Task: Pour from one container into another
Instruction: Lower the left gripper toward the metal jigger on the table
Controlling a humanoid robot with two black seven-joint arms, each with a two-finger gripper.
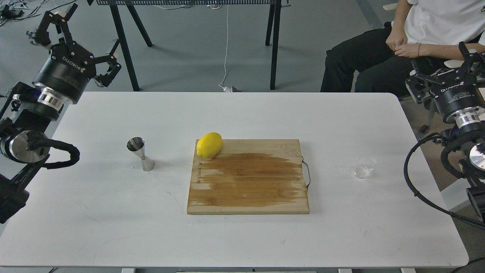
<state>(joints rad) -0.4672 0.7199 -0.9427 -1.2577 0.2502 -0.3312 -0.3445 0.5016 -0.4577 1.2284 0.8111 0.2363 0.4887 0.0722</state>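
Both grippers are off the work. My left gripper [77, 45] hangs beyond the far left corner of the white table [113, 212], fingers spread wide, nothing between them. My right gripper [449, 70] sits off the table's right edge, level with its far side; it is dark and partly set against the seated person [379, 49] behind it, but its fingers are apart.

Landmark for this report is the wooden cutting board [248, 178], which lies flat at the middle of the table with its metal handle [307, 172] on the right side. A darker stain covers most of its top face.

Steel jigger [141, 153]: stands upright on the table to the left of the board, well apart from it and level with its far half. The upper cone opens toward me; I see only shiny metal inside and cannot tell whether it holds liquid.

Clear glass cup [363, 168]: stands on the table to the right of the board, past the handle and well apart from it, level with the board's middle. It is small and see-through against the white top; I cannot make out any contents.

Lemon [209, 145]: rests on the board's far left corner, overhanging the far edge slightly.

Neither gripper touches either container.
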